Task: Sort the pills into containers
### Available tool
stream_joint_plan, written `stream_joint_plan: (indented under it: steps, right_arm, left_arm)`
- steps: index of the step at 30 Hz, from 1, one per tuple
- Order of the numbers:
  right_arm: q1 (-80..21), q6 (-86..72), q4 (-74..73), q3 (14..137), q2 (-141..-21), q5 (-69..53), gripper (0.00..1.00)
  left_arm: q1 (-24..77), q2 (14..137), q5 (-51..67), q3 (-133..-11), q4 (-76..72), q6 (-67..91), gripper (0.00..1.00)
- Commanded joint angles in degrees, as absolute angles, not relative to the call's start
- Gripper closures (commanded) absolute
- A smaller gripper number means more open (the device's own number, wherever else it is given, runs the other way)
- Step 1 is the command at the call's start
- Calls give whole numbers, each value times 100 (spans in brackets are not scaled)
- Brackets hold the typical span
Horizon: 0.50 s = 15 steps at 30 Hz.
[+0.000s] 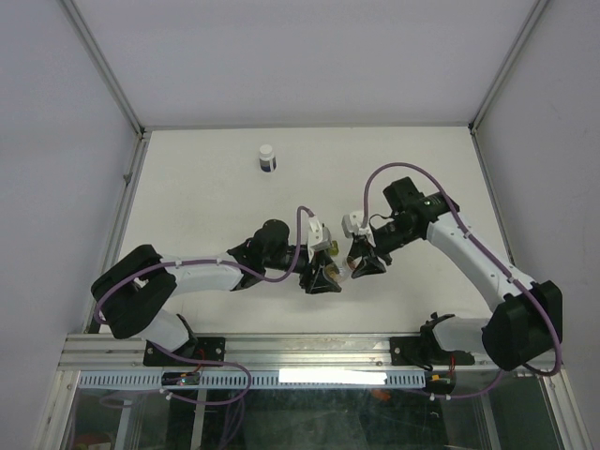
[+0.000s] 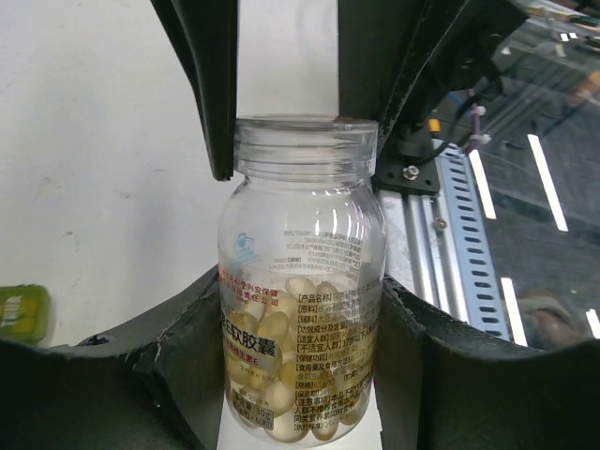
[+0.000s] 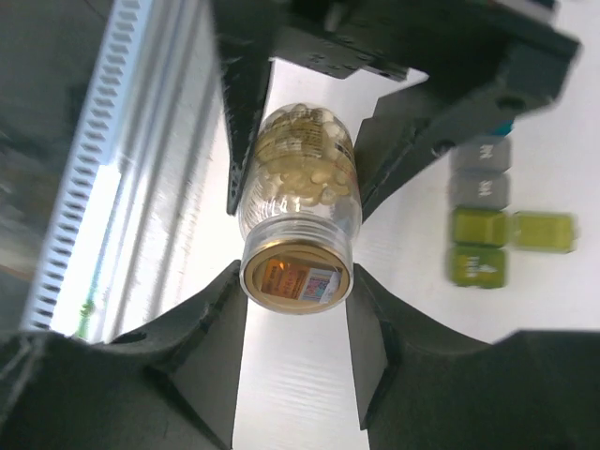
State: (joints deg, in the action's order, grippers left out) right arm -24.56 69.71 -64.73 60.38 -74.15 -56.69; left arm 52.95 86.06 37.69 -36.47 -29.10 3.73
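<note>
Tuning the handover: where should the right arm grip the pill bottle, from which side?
The threaded neck, approached from the mouth end, right gripper straddling it. The left gripper clamps the bottle by its body, leaving only the neck free; its rim should resist slipping.

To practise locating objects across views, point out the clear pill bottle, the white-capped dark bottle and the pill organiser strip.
clear pill bottle (image 2: pixel 300 272): left wrist view, on its labelled body.
white-capped dark bottle (image 1: pixel 267 163): top external view, on the dark body.
pill organiser strip (image 3: pixel 480 227): right wrist view, on a green compartment.

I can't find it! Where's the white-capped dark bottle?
Top view: the white-capped dark bottle stands alone far back on the white table, left of centre.
</note>
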Motion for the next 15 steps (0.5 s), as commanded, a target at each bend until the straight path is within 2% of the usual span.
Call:
stream_joint_plan:
  steps: [1, 5, 6, 9, 10, 11, 13, 15]
  right_arm:
    - [-2772, 9346, -6243, 6037, -6791, -5283, 100]
    - [-2820, 8598, -5886, 6048, -6782, -5415, 100]
    - [-2818, 8298, -5763, 6010, -6744, -5454, 92]
    - [-2813, 7285, -5443, 5904, -6595, -5494, 57]
    - [-2805, 7015, -5425, 5910, -6561, -5476, 42]
    - [-2804, 6667, -5377, 5942, -6551, -5433, 34]
    - [-2769, 5982, -5416, 6050, -6568, -5413, 24]
    - [-2727, 5577, -5554, 6200, -6636, -5469, 20]
  left_arm:
    - [5182, 8839, 5115, -3896, -3133, 873, 100]
    - [5169, 8829, 4845, -3918, -3045, 807, 100]
    - [5168, 8794, 4740, -3904, -3027, 770, 100]
    - [5170, 8694, 4388, -3864, -2954, 675, 100]
    - [5168, 8671, 4282, -3859, -2929, 642, 100]
    - [5172, 8636, 4167, -3854, -2913, 624, 100]
    - [5181, 8580, 3927, -3843, -2879, 586, 100]
    - [5234, 8506, 3632, -3833, -2831, 509, 100]
